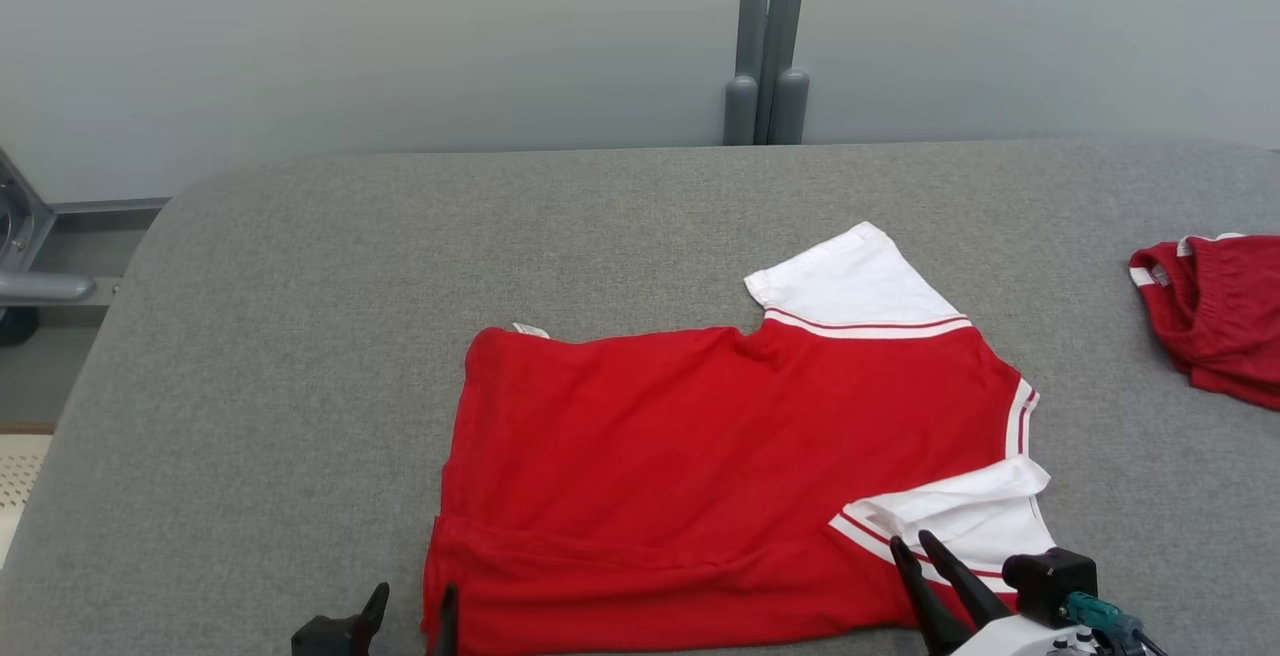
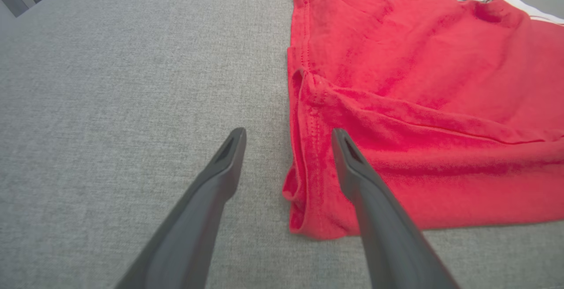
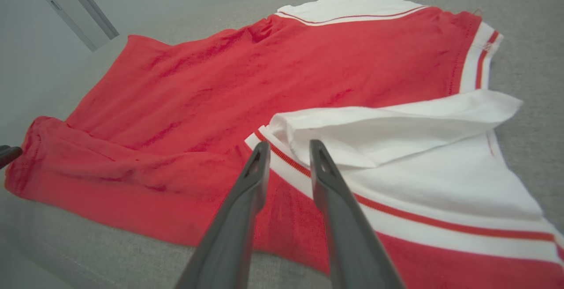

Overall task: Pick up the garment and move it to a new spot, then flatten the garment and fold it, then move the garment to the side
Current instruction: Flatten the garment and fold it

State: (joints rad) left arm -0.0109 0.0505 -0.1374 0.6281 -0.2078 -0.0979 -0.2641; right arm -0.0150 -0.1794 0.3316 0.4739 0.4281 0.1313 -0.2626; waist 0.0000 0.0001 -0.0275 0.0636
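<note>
Spread fairly flat, right of centre on the near part of a grey woven-fabric tabletop (image 1: 300,336): a red short-sleeved cotton shirt with white, red-striped sleeves (image 1: 720,476). Far sleeve lying flat and pointing away; near sleeve doubled back over itself at the near right corner. Hem to the left, rumpled into a ridge along the near left side. Small white label (image 1: 530,329) poking out at the far left corner.

At the near left corner, left gripper (image 2: 287,139), fingers wide apart astride the hem edge, one over bare table, one over red cloth; contact unclear. Over the near sleeve, right gripper (image 3: 289,148), fingers narrowly parted, gripping nothing.

Well apart at the table's right edge, a crumpled dark red garment with white trim (image 1: 1215,316). Beyond, a pale grey wall (image 1: 400,36) and a grey upright post (image 1: 765,36).
</note>
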